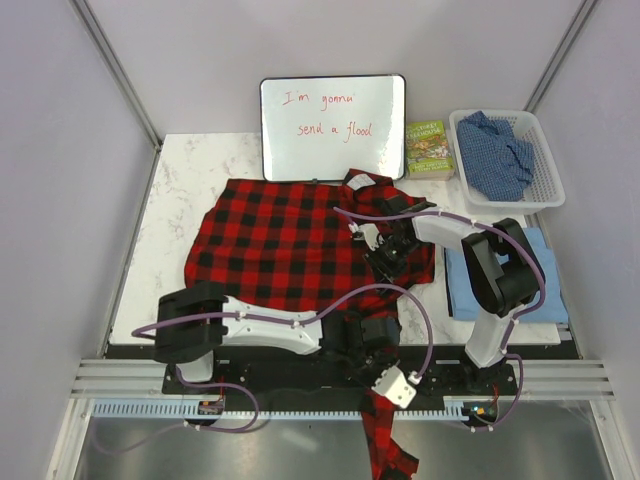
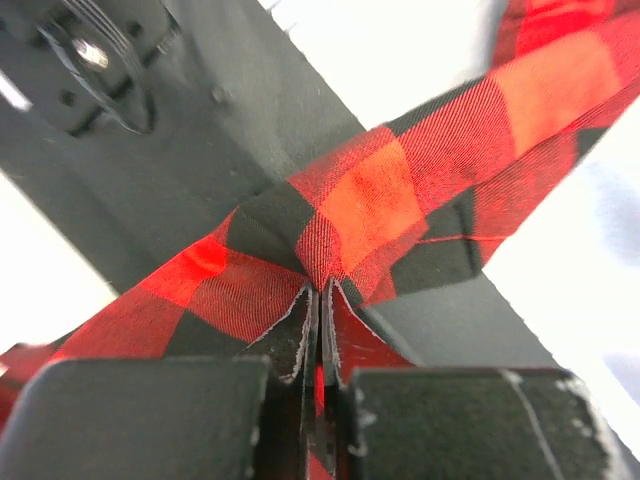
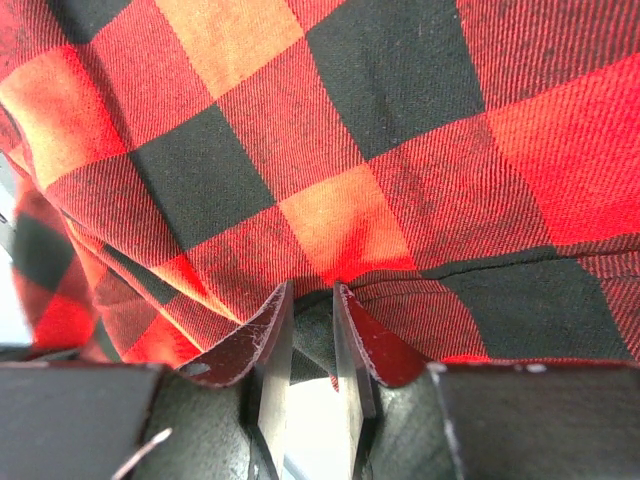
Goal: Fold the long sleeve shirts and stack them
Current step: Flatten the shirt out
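Note:
The red-and-black checked flannel shirt lies spread across the middle of the table. One of its sleeves hangs over the near edge. My left gripper is at the shirt's near edge and is shut on a pinch of the checked cloth, which stretches taut from its fingertips. Over the shirt's right side, my right gripper is part open at a fold of the same flannel. A folded light blue shirt lies on the right, partly under the right arm. The darker blue speckled shirt sits crumpled in a basket.
A white basket stands at the back right, with a green book beside it. A whiteboard with red writing leans at the back centre. The metal rail runs along the near table edge.

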Motion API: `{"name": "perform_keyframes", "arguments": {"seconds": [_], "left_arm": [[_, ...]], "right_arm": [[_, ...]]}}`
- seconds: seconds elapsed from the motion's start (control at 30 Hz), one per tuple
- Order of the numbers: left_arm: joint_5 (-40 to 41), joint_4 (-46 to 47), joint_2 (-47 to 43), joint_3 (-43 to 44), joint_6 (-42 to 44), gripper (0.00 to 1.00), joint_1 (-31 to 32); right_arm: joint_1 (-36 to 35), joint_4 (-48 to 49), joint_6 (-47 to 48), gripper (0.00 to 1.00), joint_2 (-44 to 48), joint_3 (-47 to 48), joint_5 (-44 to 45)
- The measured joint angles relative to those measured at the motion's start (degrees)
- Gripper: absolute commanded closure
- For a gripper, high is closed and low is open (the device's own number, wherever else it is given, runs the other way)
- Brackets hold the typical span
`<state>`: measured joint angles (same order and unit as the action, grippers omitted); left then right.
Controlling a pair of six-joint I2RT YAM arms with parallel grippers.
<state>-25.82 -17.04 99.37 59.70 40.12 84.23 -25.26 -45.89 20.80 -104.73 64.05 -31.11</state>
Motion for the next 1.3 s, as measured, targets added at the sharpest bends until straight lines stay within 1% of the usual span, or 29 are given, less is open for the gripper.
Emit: {"name": "perform_keyframes", "arguments": {"seconds": [0.1, 0.23, 0.33, 0.43, 0.53, 0.6, 0.73, 0.87, 1.0, 1.17, 1.23, 1.3], "left_arm": [[0.20, -1.60, -4.76, 0.57, -0.20, 0.98, 0.13], [0.07, -2.67, -16.76, 0.35, -0.70, 0.98, -0.96], [-0.70, -2.91, -26.18, 0.26, -1.16, 0.98, -4.22], [-1.88, -3.10, -30.47, -0.31, -2.01, 0.98, -9.94], [-2.64, -3.17, -31.04, -2.19, -3.10, 0.98, -16.41], [-2.86, -3.41, -30.88, -3.96, -3.21, 0.98, -19.52], [-3.37, -3.21, -30.51, -8.44, -2.93, 0.98, -22.93], [-5.16, -3.85, -30.67, -14.27, -0.57, 0.98, -23.26], [-7.50, -6.64, -32.09, -18.12, 2.78, 0.98, -22.05], [-9.27, -7.48, -36.00, -18.60, 4.85, 0.98, -20.26], [-9.73, -7.39, -36.00, -18.12, 4.83, 0.98, -20.98], [-10.03, -7.08, -35.95, -18.10, 4.83, 0.98, -23.04]], "right_arm": [[0.04, 0.00, 0.09, 0.70, 0.00, -0.17, 0.02], [0.04, -0.09, 0.22, 0.70, 0.00, -0.17, 0.09], [0.04, -0.68, 0.24, 0.70, 0.00, -0.17, 0.37], [0.04, -1.49, 0.33, 0.69, 0.00, -0.17, 0.68], [0.04, -1.90, 0.57, 0.69, 0.02, -0.17, 0.98], [0.04, -2.23, 0.90, 0.69, 0.04, -0.17, 1.20], [0.11, -3.58, 2.05, 0.68, 0.13, -0.17, 1.57], [0.15, -6.05, 3.63, 0.61, 1.42, -0.17, 2.58], [0.39, -8.17, 4.37, 0.61, 5.70, 0.72, 3.02], [1.27, -8.76, 4.59, 0.66, 7.15, 5.68, 5.18], [2.34, -8.87, 5.40, 0.66, 6.58, 5.90, 6.47], [3.85, -9.14, 6.08, 0.67, 4.74, 5.86, 7.69]]}}
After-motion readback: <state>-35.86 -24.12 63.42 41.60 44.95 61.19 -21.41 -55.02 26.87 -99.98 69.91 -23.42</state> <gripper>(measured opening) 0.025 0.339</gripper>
